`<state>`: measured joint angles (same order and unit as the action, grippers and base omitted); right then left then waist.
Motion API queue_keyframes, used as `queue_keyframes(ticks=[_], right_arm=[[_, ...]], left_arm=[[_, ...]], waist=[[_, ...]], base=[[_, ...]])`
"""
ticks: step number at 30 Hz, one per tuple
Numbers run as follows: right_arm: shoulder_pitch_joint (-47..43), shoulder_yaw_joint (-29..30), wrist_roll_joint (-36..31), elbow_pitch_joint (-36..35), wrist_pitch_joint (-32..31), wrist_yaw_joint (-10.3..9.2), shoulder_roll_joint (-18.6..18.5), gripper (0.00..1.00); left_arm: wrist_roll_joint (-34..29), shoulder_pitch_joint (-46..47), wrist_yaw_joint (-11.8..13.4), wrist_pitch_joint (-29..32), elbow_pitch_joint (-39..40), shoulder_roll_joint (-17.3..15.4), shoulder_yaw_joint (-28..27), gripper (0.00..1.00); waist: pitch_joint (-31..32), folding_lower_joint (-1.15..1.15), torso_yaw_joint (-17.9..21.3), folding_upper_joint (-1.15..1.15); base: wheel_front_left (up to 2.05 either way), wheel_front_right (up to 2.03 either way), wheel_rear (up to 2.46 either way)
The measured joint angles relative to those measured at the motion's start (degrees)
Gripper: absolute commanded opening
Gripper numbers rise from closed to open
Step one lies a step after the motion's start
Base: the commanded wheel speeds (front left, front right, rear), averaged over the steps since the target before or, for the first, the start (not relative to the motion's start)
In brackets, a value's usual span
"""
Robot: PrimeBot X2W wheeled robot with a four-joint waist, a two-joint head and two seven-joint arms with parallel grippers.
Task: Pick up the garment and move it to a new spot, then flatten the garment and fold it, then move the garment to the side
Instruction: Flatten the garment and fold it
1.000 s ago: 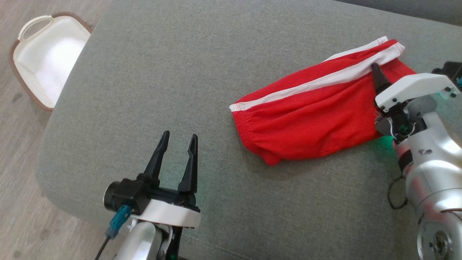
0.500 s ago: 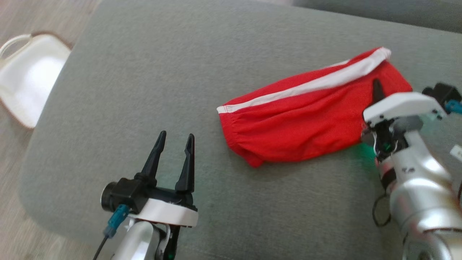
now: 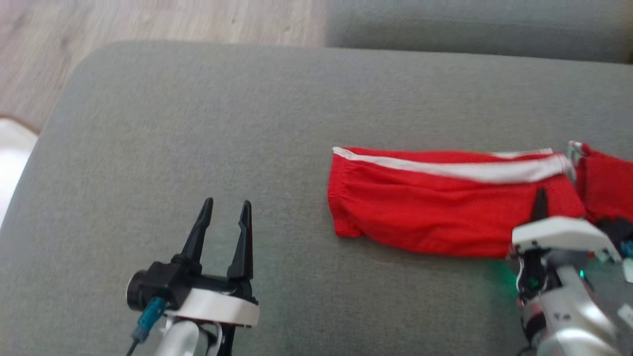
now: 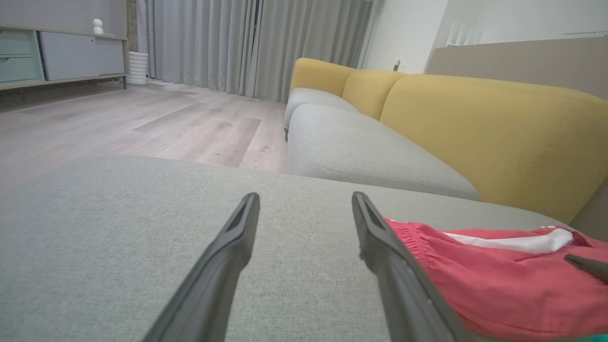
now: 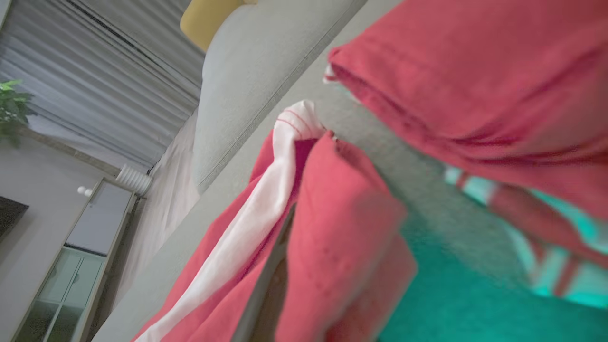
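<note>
The garment (image 3: 435, 212) is a pair of red shorts with a white side stripe, lying lengthwise on the grey sofa cushion (image 3: 207, 123). My right gripper (image 3: 540, 198) is shut on its right end. In the right wrist view the red cloth (image 5: 342, 228) is bunched around a dark finger (image 5: 266, 285). More red cloth (image 3: 606, 183) lies at the right edge. My left gripper (image 3: 226, 203) hovers open and empty over bare cushion, left of the garment. In the left wrist view its fingers (image 4: 228, 247) stand apart, with the garment (image 4: 494, 285) to their right.
A white basket (image 3: 10, 158) peeks in at the left edge, on the wooden floor (image 3: 148, 20). A second grey seat cushion (image 3: 474, 24) lies beyond the gap. A yellow backrest (image 4: 475, 123) rises behind the seats. Bare cushion stretches left of the garment.
My right gripper has shut on the garment's right end. The head view has swung, so the basket has slid almost out at the left. The left gripper stays open.
</note>
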<state>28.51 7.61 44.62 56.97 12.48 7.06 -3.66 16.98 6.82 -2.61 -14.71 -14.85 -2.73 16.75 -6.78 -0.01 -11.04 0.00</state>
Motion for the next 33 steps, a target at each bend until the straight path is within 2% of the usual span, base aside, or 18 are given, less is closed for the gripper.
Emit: queue_keyframes(ticks=[7,11,18,31,33], right_arm=[[-4.74,-3.61,5.02,-2.58,0.71,0.0,0.14,0.0],[-4.72,-6.45,6.78,-3.92,1.25,0.0,0.15,0.0],[-4.67,-12.52,10.51,-7.72,1.7,0.0,0.16,0.0],[-4.21,-30.12,18.29,-12.76,1.89,0.0,0.15,0.0],[-4.04,-31.14,18.68,-12.81,1.89,0.0,0.15,0.0]], left_arm=[[-1.0,-2.06,-0.94,0.0,0.05,-0.03,-0.29,1.0],[-1.27,-2.07,-1.01,0.01,-0.21,-0.03,-0.29,1.0],[-1.43,-2.07,-1.48,0.0,-0.84,-0.03,-0.35,1.0],[-1.92,-2.49,-1.46,0.01,-1.26,-0.03,-0.12,1.0],[-1.92,-2.57,-1.46,0.01,-1.35,-0.03,-0.07,1.0]], waist=[[2.08,0.0,2.49,0.0],[1.96,0.0,2.46,0.0],[2.77,0.0,1.57,0.0],[5.02,0.0,-2.25,0.0],[5.09,0.0,-2.68,0.0]], base=[[0.0,0.0,0.0],[0.0,0.0,0.0],[0.0,0.0,0.0],[0.0,0.0,0.0],[0.0,0.0,0.0]])
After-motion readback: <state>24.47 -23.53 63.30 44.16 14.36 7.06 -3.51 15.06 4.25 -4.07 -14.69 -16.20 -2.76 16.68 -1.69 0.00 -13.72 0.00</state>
